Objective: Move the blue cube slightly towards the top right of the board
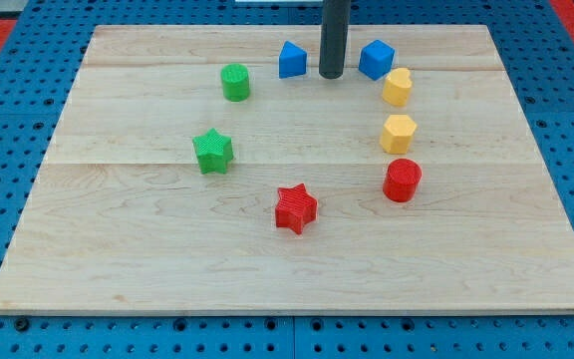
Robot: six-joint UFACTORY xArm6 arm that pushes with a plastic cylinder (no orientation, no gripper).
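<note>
My tip (pixel 331 75), a bare rod with no pincer to open or close, sits upper centre of frame. Blue cube (pixel 376 59) just right of it, apart; other blue block (pixel 292 60) just left.

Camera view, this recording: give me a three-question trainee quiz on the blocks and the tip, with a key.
1. True or false: my tip stands between the blue cube and the other blue block.
2. How many yellow blocks lie on the board?
3. Which block lies nearest the view's bottom? A) green star B) red star C) red cylinder

Key: 1 true; 2 two, the yellow heart and the yellow hexagon; 3 B.
</note>
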